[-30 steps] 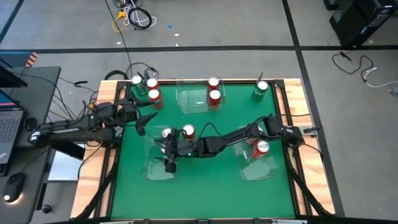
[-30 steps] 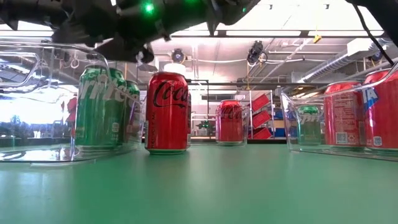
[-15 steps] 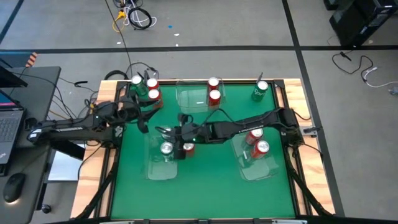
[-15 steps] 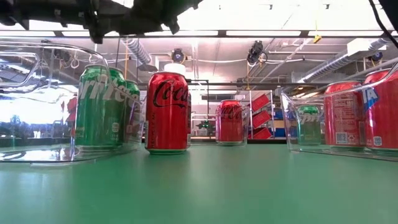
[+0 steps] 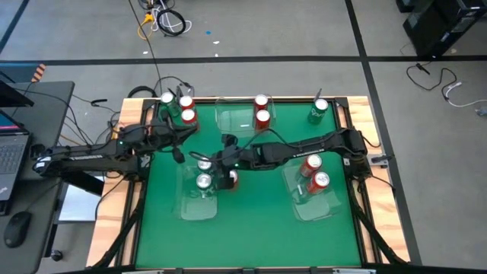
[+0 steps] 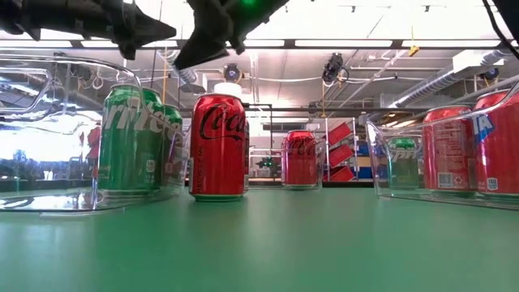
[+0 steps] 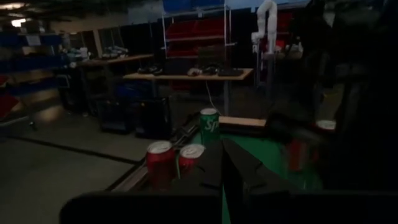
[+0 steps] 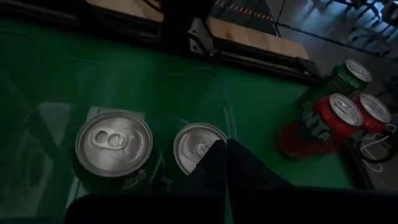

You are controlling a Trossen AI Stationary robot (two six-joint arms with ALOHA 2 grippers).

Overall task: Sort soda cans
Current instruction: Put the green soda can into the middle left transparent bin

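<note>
Hovering with jaws clenched and empty, the right gripper sits above the upright Sprite cans in the tray, nearer than the equally clenched left gripper.

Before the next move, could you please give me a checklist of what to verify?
1. Right pincer empty: ok, shut on nothing, above the Sprite cans.
2. Left pincer empty: ok, shut, facing the rear-left cans.
3. Sprite cans upright inside the clear tray: ok.
4. Coca-Cola can sorted into a tray: not ok, it stands on the mat beside the Sprite tray.
5. Clearance between the two arms: cannot tell.
</note>
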